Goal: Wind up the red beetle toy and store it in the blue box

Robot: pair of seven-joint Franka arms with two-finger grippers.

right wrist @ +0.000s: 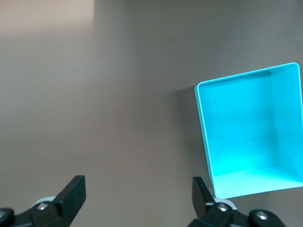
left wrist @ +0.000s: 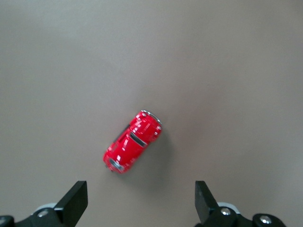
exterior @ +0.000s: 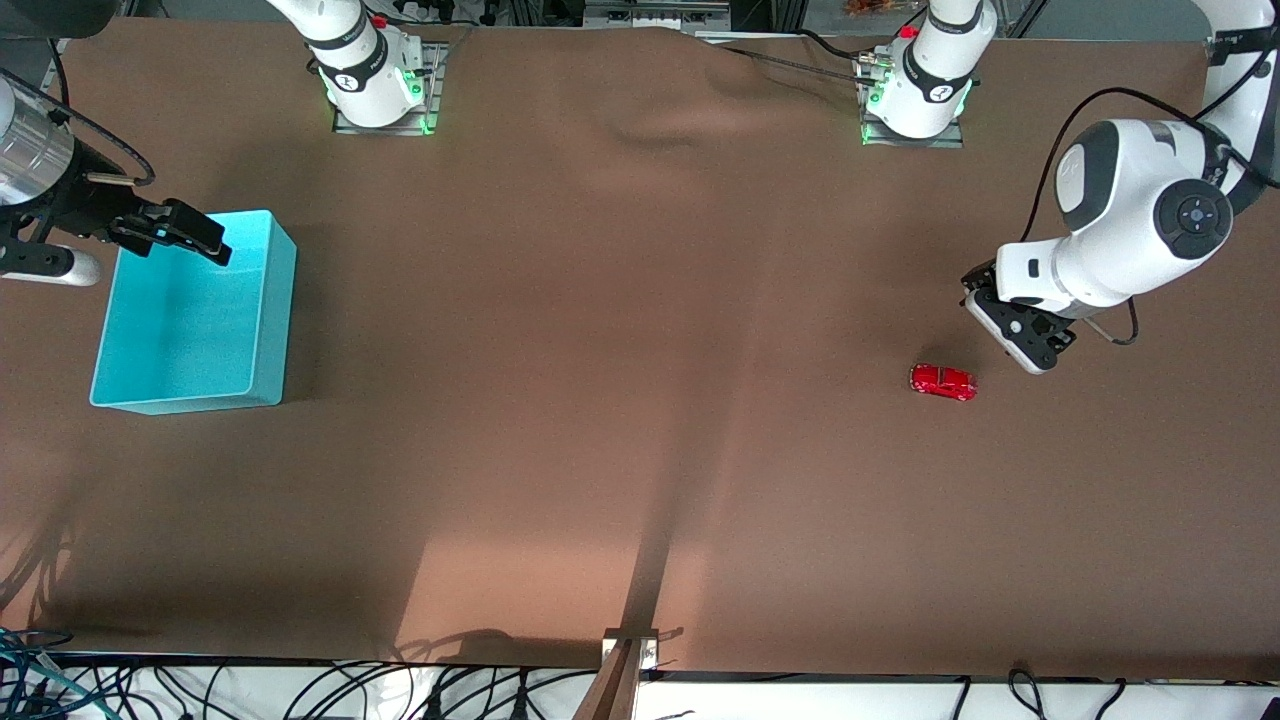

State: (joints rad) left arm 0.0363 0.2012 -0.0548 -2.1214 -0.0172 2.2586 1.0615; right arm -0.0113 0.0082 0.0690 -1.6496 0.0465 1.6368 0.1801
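Two grippers are spread and empty. The left gripper (exterior: pixel 1030 340) hangs over the brown table (exterior: pixel 640 450), with the red beetle toy (exterior: pixel 942 381) on the cloth at about seven o'clock from it in the front view. The right gripper (exterior: pixel 175 235) hovers over the blue box (exterior: pixel 275 330), well apart from the toy, toward the right arm's end. Nothing looks done: the toy seems unwound and the box empty. The left wrist view alone shows the toy (left wrist: pixel 133 141) lying askew between the open fingers (left wrist: pixel 75 201); the right wrist view shows the bare box (right wrist: pixel 203 123) floor.
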